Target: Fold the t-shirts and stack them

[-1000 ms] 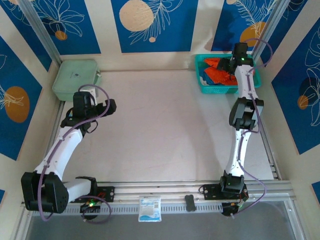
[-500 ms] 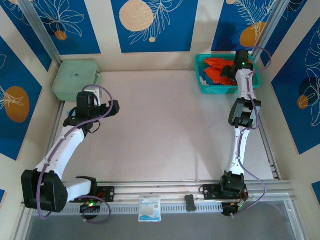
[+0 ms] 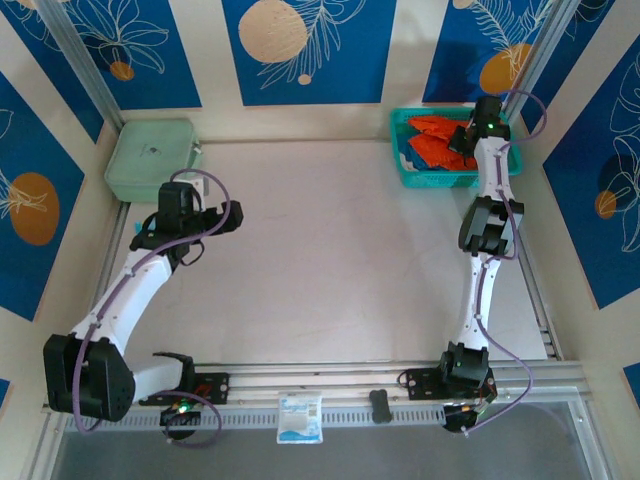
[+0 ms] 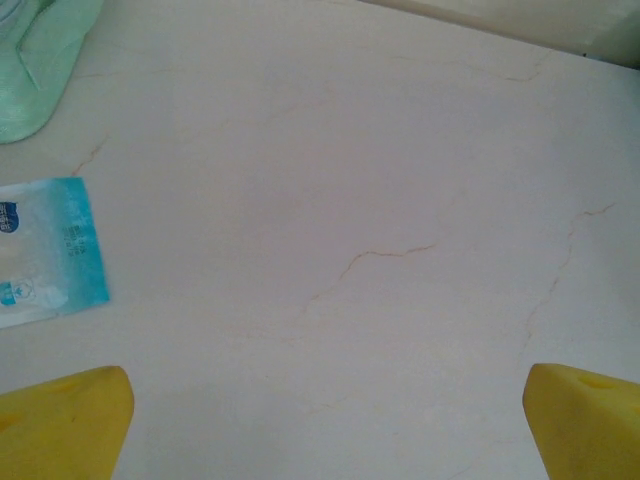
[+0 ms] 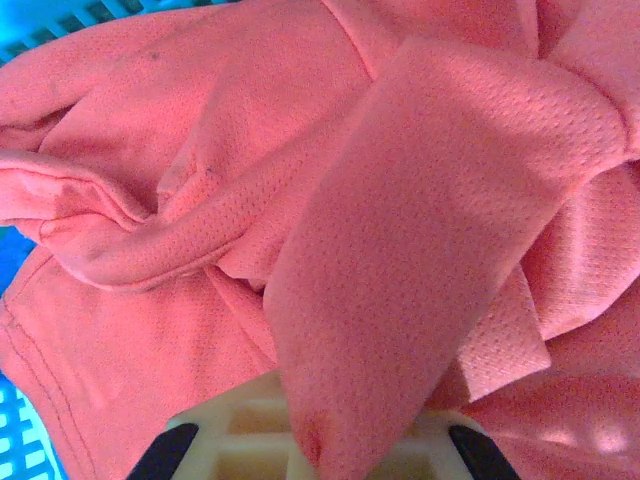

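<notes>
A bright orange t-shirt (image 3: 430,140) lies crumpled in the teal mesh basket (image 3: 400,165) at the far right of the table. My right gripper (image 3: 462,140) reaches down into the basket. In the right wrist view a fold of the orange t-shirt (image 5: 400,200) runs down into my right gripper (image 5: 320,450), whose jaws are shut on it. Over bare table at the left, my left gripper (image 3: 228,215) hangs open. In the left wrist view its yellow fingertips (image 4: 60,420) stand far apart, and my left gripper (image 4: 325,430) holds nothing.
A pale green zip case (image 3: 150,158) sits at the far left corner, its edge (image 4: 30,70) also in the left wrist view. A blue-and-white packet (image 4: 45,250) lies on the table beside it. Another packet (image 3: 300,417) rests on the near rail.
My right gripper has shut on a fold of the orange t-shirt in the basket. My left arm has swung a little to the right, its gripper still open.
</notes>
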Robot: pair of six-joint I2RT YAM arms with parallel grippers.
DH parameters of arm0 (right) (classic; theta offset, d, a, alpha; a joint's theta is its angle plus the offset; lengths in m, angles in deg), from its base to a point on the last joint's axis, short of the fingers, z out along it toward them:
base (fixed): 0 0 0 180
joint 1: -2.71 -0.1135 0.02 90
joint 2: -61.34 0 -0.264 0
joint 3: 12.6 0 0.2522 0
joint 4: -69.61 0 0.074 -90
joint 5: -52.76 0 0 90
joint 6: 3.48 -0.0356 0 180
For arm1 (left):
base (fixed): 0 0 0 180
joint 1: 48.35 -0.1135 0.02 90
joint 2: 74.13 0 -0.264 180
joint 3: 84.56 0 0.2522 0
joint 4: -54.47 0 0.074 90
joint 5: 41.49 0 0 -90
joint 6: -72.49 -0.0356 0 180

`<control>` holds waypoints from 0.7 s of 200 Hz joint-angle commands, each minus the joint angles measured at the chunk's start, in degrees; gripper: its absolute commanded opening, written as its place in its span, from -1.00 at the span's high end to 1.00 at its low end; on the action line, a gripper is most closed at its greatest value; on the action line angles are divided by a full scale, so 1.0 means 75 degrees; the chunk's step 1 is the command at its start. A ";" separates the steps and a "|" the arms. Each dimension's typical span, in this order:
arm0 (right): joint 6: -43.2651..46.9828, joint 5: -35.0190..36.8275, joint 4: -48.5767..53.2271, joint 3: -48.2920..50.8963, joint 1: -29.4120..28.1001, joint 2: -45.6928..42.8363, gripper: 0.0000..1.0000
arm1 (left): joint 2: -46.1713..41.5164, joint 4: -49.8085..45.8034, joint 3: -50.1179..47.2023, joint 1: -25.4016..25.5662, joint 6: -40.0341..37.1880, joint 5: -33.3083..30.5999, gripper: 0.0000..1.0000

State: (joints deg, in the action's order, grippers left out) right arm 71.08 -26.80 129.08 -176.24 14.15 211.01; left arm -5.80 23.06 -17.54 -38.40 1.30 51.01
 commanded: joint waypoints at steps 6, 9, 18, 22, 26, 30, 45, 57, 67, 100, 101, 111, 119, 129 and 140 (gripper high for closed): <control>0.0074 -0.0628 -0.0180 0.0747 -0.0076 -0.1627 1.00 | -0.0573 -0.0387 0.0413 0.0125 -0.0244 -0.0076 -0.99; 0.0088 -0.0674 -0.0249 0.0884 -0.0102 -0.1797 1.00 | -0.0620 -0.0430 0.0438 0.0126 -0.0256 -0.0076 -0.99; 0.0177 -0.0706 -0.0391 0.1230 -0.0215 -0.2298 1.00 | -0.0755 -0.0574 0.0511 0.0137 -0.0290 -0.0076 -0.99; 0.0238 -0.0690 -0.0419 0.1336 -0.0270 -0.2492 1.00 | -0.0812 -0.0646 0.0551 0.0148 -0.0301 -0.0082 -0.99; 0.0293 -0.0659 -0.0419 0.1428 -0.0338 -0.2693 1.00 | -0.0863 -0.0713 0.0599 0.0148 -0.0310 -0.0087 -0.99; 0.0361 -0.0628 -0.0395 0.1483 -0.0407 -0.2871 1.00 | -0.0918 -0.0781 0.0635 0.0149 -0.0313 -0.0088 -0.99; 0.0542 -0.0518 -0.0162 0.1461 -0.0706 -0.3403 1.00 | -0.1064 -0.1027 0.0792 0.0147 -0.0348 -0.0133 -0.99; 0.0717 -0.0590 0.0060 0.1380 -0.0960 -0.3767 1.00 | -0.1145 -0.1207 0.0901 0.0148 -0.0354 -0.0168 -0.99; 0.0808 -0.0583 0.0180 0.1319 -0.1185 -0.4046 1.00 | -0.1182 -0.1358 0.1009 0.0156 -0.0363 -0.0215 -0.99; 0.0695 -0.0454 0.0415 0.1122 -0.1996 -0.4849 1.00 | -0.1192 -0.1865 0.1307 0.0154 -0.0380 -0.0320 -0.99; 0.0692 -0.0454 0.0412 0.1126 -0.2030 -0.4873 1.00 | -0.1191 -0.1877 0.1316 0.0157 -0.0377 -0.0321 -0.99; 0.0708 -0.0384 0.0340 0.1161 -0.2358 -0.5109 1.00 | -0.1230 -0.1997 0.1378 0.0160 -0.0385 -0.0340 -0.99; 0.0779 -0.0344 0.0257 0.1215 -0.2640 -0.5304 1.00 | -0.1256 -0.2088 0.1427 0.0157 -0.0381 -0.0373 -0.99; 0.0915 -0.0268 0.0168 0.1289 -0.3028 -0.5513 1.00 | -0.1293 -0.2188 0.1477 0.0154 -0.0409 -0.0409 -0.99; 0.1143 -0.0229 0.0044 0.1436 -0.3478 -0.5741 1.00 | -0.1347 -0.2322 0.1544 0.0157 -0.0439 -0.0466 -0.99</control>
State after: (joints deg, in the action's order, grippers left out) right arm 76.39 -29.19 129.96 -166.84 -6.72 171.56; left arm -14.41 9.62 -8.65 -37.70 -0.89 49.24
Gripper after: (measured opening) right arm 0.050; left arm 0.994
